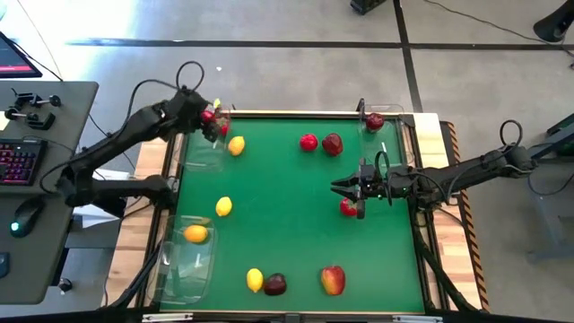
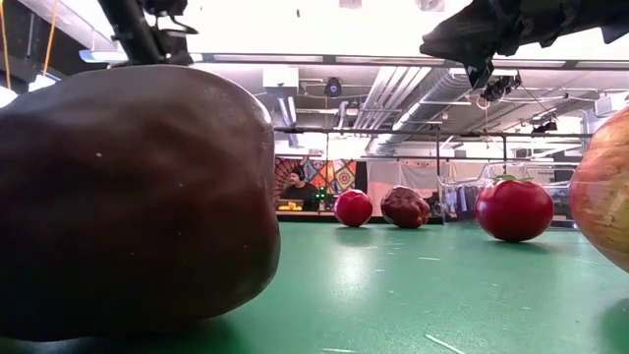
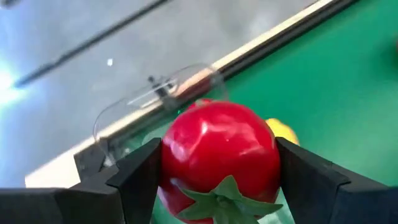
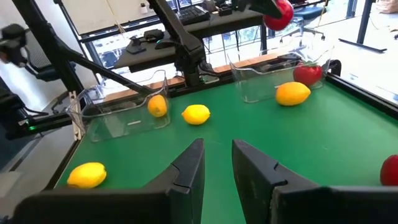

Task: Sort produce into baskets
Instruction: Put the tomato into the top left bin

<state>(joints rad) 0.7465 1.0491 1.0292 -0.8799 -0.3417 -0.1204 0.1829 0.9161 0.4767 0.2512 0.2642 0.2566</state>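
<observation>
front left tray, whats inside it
One orange-yellow lemon lies at the far end of the clear front left tray. The rest shows only green mat through the plastic; nothing there is covered.

The table (image 1: 296, 224) fills the middle of the high view. A tray (image 1: 208, 148) sits at its upper left edge, another tray (image 1: 188, 260) at the lower left with a lemon (image 1: 195, 234) in it, and a third tray (image 1: 387, 126) at the upper right holding an apple (image 1: 375, 120). The left gripper (image 1: 213, 121) hangs over the upper left tray with a tomato (image 3: 221, 155) between its fingers. The right gripper (image 1: 345, 188) is right of centre, beside a tomato (image 1: 348, 208). Two apples (image 1: 276, 284) (image 1: 333, 280) lie along the bottom.
</observation>
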